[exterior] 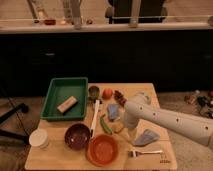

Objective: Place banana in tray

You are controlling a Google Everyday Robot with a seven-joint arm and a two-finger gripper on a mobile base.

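Gripper [131, 133] was low over the counter [60, 156], just right of the banana [118, 128]. Couldn't tell whether it was apart or clamped on anything. Banana lay on the counter just beside the green vegetable [105, 124], well apart from the tray [48, 97], which held a tan block [66, 104]. Risks: pinching the vegetable along with it, or nudging the banana off line. On the carry, could clip the maroon bowl [77, 136].
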